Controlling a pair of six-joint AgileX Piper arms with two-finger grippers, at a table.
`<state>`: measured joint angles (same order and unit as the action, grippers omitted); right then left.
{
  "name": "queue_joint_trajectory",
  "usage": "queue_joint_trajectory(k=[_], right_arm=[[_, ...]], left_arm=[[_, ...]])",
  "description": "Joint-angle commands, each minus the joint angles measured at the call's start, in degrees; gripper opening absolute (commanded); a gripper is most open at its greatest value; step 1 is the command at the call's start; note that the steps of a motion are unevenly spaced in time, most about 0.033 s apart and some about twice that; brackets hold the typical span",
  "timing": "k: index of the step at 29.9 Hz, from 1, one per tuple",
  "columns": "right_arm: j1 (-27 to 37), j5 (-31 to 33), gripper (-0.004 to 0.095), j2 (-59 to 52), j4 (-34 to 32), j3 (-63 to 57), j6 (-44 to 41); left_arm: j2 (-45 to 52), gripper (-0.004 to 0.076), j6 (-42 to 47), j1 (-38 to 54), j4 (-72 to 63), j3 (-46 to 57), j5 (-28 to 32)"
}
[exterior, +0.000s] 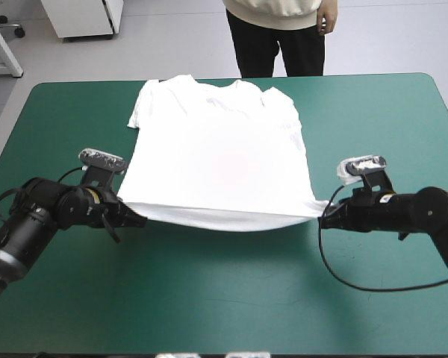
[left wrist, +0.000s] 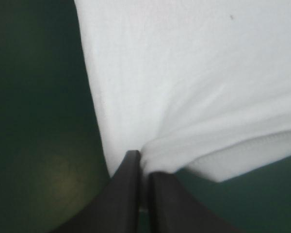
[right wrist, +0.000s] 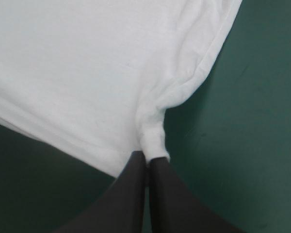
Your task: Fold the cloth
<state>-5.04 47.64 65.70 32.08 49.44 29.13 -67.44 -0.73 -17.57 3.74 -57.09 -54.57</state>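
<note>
The white T-shirt (exterior: 216, 156) lies spread over the middle of the teal-green table, collar toward the far edge. Its near hem is lifted and stretched between both grippers. My left gripper (exterior: 138, 218) is shut on the T-shirt at the hem's left corner, the cloth (left wrist: 194, 97) bunching where it enters my left gripper (left wrist: 141, 160). On the other side my right gripper (exterior: 327, 210) pinches the right corner. The cloth (right wrist: 87, 73) there narrows into a small roll between the fingers of my right gripper (right wrist: 146, 160).
A person stands beyond the table's far edge, not over the top. Bare teal-green cover (exterior: 231, 291) stretches from the lifted hem to the near edge and runs down both sides of the shirt.
</note>
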Motion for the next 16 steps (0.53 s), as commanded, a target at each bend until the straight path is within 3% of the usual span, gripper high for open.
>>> queue_joint_trajectory(k=[1,7,16], right_arm=[[0.6,1.4,0.0001,-5.8,-1.4,-3.2,-2.8],[0.6,5.2,0.0002,-12.7,-4.5,-8.3,-6.5],[0.2,7.0,0.0002,-16.7,-5.6,-16.9,-9.0]], left_arm=[[5.7,-0.0009,-0.6,0.0,-1.9,2.8,-0.9],[10.7,-0.0009,-4.0,0.0,-9.5,9.9,-4.1],[14.0,-0.0009,-5.1,0.0,-14.3,17.8,-3.6]])
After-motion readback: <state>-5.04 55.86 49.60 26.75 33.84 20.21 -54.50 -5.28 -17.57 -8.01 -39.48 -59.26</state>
